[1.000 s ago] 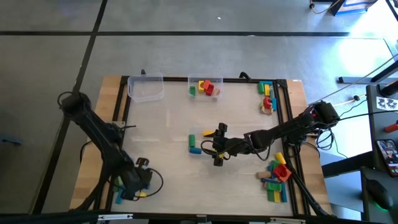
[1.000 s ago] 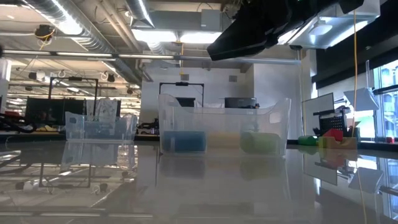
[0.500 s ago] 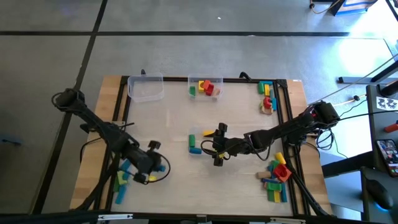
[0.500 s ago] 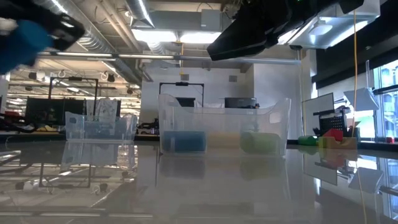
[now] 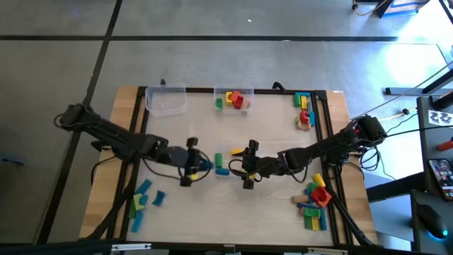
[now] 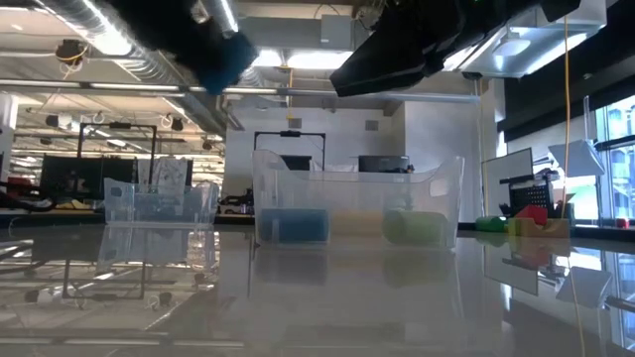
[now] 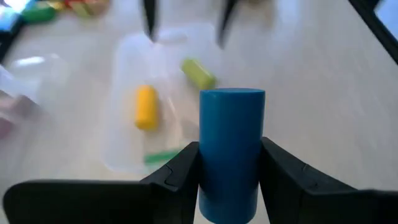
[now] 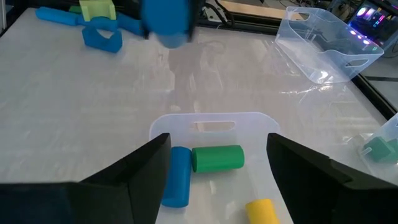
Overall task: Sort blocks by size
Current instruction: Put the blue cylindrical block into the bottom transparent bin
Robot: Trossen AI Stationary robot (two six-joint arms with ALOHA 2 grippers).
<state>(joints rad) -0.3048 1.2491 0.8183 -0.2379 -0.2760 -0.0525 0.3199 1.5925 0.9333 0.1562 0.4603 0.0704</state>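
My left gripper [image 5: 192,167] is shut on a blue cylinder block [image 7: 231,137] and hangs in the air just left of a clear tub [image 8: 211,121] at the table's middle. On the tub's floor lie a blue block [image 8: 177,177], a green one [image 8: 217,157] and a yellow one [image 7: 146,107]. My right gripper [image 8: 217,180] stands open at the tub's right end, one finger at each long side. More blocks [image 5: 145,198] lie loose at the near left. My left gripper pinches the blue cylinder's round side [image 7: 205,180] between its two fingers, at the end nearer the wrist. The fingers lie along the cylinder and slant down from the table's left. The cylinder sticks out past the fingertips, lifted clear of the table. My right gripper may touch the tub's walls; I cannot tell.
An empty clear tub [image 5: 166,99] stands at the far left and another with red, yellow and green blocks [image 5: 233,99] at the far middle. Block piles lie at the far right [image 5: 304,110] and near right [image 5: 315,202]. Bare tabletop lies between the tubs.
My left gripper has risen from the near-left pile and swung toward the table's right and far side, turning as it went. It now hangs beside the middle tub, and the blue cylinder has come up with it, clear of the table.
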